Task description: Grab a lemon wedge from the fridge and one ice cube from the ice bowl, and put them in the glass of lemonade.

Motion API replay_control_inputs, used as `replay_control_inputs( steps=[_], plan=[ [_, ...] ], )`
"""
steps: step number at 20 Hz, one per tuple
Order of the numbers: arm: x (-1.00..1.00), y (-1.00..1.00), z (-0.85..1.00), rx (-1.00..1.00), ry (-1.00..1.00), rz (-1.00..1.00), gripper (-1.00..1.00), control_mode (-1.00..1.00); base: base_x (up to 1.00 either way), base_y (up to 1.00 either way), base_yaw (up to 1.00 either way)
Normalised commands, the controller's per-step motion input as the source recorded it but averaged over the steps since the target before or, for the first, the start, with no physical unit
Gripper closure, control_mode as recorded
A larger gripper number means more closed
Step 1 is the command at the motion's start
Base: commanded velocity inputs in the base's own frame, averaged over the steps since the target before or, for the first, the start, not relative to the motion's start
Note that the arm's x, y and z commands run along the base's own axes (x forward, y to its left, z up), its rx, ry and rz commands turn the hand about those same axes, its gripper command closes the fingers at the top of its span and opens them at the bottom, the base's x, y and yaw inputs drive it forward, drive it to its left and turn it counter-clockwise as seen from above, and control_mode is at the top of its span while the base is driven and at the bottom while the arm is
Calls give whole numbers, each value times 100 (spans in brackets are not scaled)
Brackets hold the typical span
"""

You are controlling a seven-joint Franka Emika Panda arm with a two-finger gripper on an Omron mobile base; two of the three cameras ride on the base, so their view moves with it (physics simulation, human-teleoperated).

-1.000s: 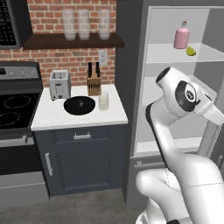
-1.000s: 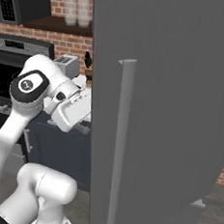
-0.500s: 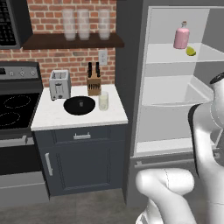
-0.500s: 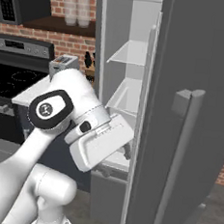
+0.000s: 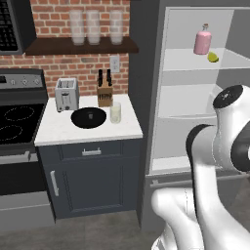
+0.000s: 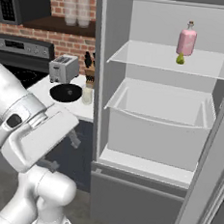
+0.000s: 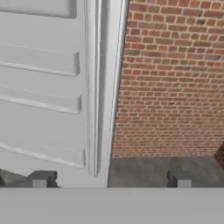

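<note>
The fridge (image 5: 144,73) stands wide open with its white inside showing. On its top shelf the small yellow-green lemon wedge (image 5: 213,57) (image 6: 180,59) lies next to a pink bottle (image 6: 186,41). The black ice bowl (image 5: 88,117) (image 6: 66,93) sits on the white counter, and the glass of lemonade (image 5: 115,112) (image 6: 88,95) stands just right of it. My gripper (image 7: 110,179) is open, fingertips far apart with nothing between them. It faces the inner side of the fridge door (image 7: 43,87) and a brick wall, well away from the wedge.
The open fridge door (image 6: 211,157) juts out at the right. A deep white drawer (image 6: 156,123) sits under the top shelf. A toaster (image 5: 67,94) and a knife block (image 5: 104,93) stand behind the bowl. Frosted glasses (image 5: 95,27) line a wall shelf. The stove (image 5: 14,117) is at left.
The fridge door has swung from partly open to wide open, baring the shelves in the right base view. My arm has swung right, toward the door side.
</note>
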Motion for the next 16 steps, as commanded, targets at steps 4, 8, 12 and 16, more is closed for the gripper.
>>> replay_control_inputs(
  steps=[4, 8, 12, 16],
  plan=[
    [4, 19, 29, 19, 18, 57, -100, -100, 0, 0, 0],
    [4, 0, 0, 32, 23, 67, -100, -100, 0, 0, 0],
    [5, 0, 0, 36, 23, 71, -100, -100, 0, 0, 0],
    [45, 27, 0, 39, 38, 61, -100, -100, 0, 0, 0]
  ],
)
